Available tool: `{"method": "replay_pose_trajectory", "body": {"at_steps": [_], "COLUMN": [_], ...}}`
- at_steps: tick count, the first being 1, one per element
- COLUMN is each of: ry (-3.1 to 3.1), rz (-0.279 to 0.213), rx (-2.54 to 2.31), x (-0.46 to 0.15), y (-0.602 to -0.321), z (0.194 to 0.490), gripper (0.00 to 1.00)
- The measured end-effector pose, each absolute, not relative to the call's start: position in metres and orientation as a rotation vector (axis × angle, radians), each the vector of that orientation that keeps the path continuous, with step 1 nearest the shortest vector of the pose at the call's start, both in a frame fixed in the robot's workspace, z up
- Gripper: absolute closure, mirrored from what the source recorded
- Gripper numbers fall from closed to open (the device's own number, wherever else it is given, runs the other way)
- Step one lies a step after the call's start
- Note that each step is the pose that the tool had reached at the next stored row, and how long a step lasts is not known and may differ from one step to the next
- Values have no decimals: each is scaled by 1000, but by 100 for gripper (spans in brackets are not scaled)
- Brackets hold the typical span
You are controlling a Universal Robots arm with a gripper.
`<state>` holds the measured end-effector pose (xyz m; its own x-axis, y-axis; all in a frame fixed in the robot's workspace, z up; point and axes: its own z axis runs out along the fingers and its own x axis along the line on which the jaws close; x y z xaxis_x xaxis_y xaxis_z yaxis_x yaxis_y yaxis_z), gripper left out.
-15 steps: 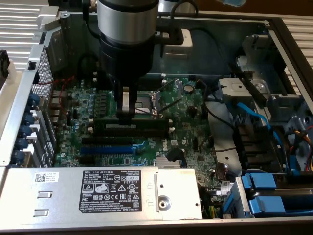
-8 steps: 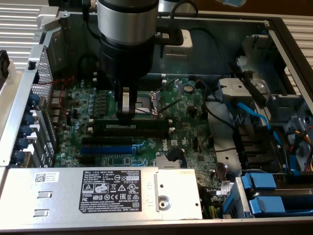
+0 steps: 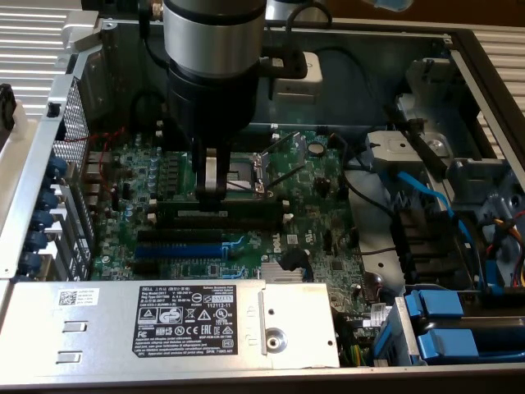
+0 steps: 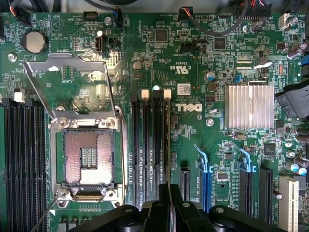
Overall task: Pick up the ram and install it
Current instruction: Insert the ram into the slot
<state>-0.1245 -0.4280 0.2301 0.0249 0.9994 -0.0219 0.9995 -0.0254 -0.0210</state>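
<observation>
Tool (image 3: 212, 195) hung at centre of the exterior view, under the grey arm, jaws nearly together and clenched on the ram (image 3: 246, 209). Ram stood on edge, lengthwise along the black slots (image 3: 189, 234) of the motherboard (image 3: 316, 213), just below the CPU socket (image 3: 246, 171) in that frame. Tool gripped it near its middle. Couldn't tell whether ram was fully seated or just touching the slot.

Wrist view: tool (image 4: 169, 210) w/ ram (image 4: 168, 193) seen edge-on as a thin dark line between the jaws, lined up over one of the black slots (image 4: 145, 145) w/ white end clips, beside the CPU socket (image 4: 89, 157), whose lid was up and pin field exposed.

Open PC case (image 3: 49, 205) held the motherboard; blue slot (image 3: 176, 248) sat below the black ones. Labelled power supply (image 3: 107, 320) ran along the lower left of the exterior view; blue cables (image 3: 426, 197) at its right.
</observation>
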Motion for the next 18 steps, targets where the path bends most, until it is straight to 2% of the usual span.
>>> {"method": "replay_pose_trajectory", "body": {"at_steps": [14, 15, 18], "ry": [2193, 2193, 2193], "rz": [-48, -48, -48], "rx": [2249, 2249, 2249], "x": [-124, -124, -124], "y": [-428, -428, -428], "z": [230, 230, 230], "gripper": [87, 80, 80]}}
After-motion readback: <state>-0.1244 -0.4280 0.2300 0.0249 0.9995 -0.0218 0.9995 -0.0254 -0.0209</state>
